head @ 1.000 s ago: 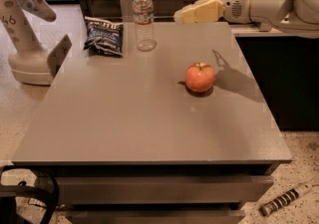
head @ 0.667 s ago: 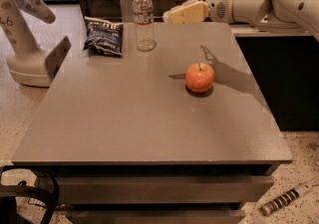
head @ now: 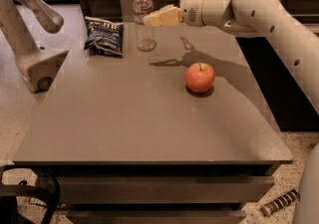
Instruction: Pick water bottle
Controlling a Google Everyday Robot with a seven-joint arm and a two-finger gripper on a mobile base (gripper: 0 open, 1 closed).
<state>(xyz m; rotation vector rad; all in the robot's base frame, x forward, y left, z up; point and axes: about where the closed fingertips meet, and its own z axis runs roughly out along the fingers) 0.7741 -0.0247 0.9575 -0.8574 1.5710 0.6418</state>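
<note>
Speckled flooring is seen before the grey surface [head: 124, 128], on which an apple [head: 200, 77] is set toward the right and, farther back, a chip bag [head: 104, 36] is laid left of the water bottle [head: 143, 19], stood upright near the far edge before a wood-panelled wall. Within the last second the pincer [head: 160, 17] has been carried leftward from behind the apple to just beside the bottle on its apple side, the bottle left unmoved. The pincer is spread wide open, so the approach is judged nearly done, the grasp not yet made.
</note>
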